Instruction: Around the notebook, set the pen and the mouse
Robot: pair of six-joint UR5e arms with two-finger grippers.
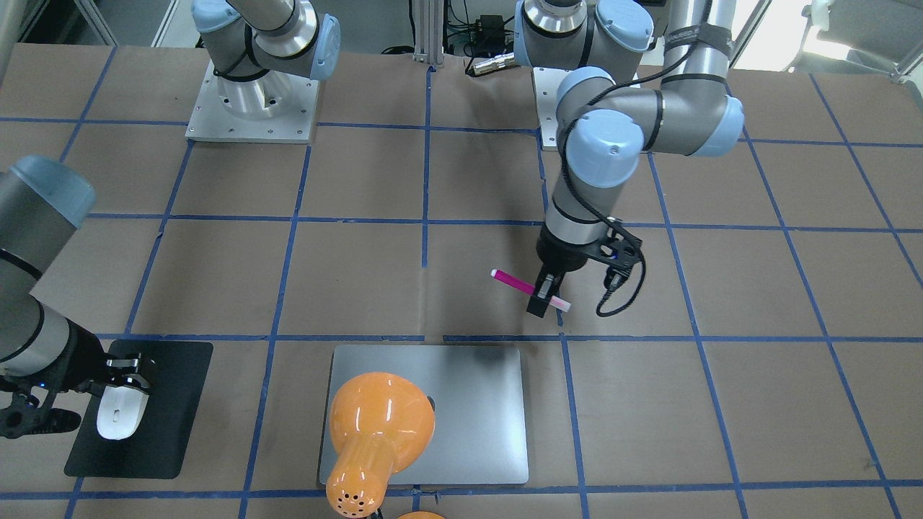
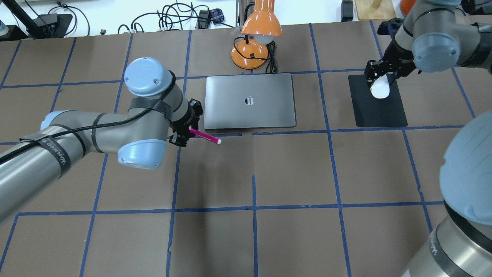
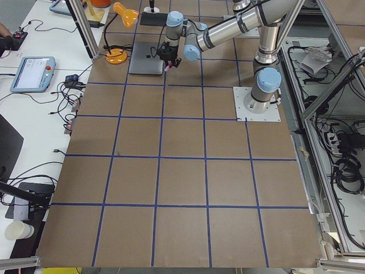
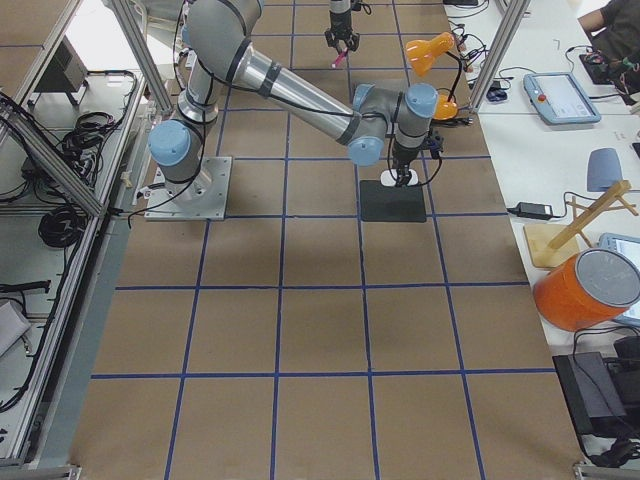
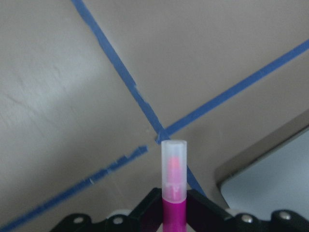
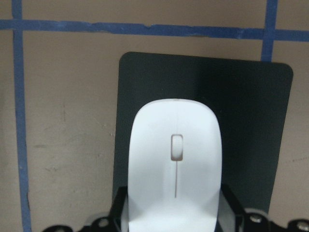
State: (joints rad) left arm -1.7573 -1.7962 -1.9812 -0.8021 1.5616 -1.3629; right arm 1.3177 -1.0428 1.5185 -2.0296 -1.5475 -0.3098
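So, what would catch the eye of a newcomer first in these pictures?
The bright orange lamp standing by the silver notebook stands out first. Next come the pink pen, clamped in the left pincer near the notebook, and the white mouse, in the right pincer at the black mat.

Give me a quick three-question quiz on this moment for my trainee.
1. True or false: the left gripper is shut on the pen.
2. What orange thing stands past the notebook's far edge, seen from the robot?
3. The mouse, between the right gripper's fingers, is over: A the notebook; B the black mat; C the pen.
Key: 1 true; 2 the desk lamp; 3 B.
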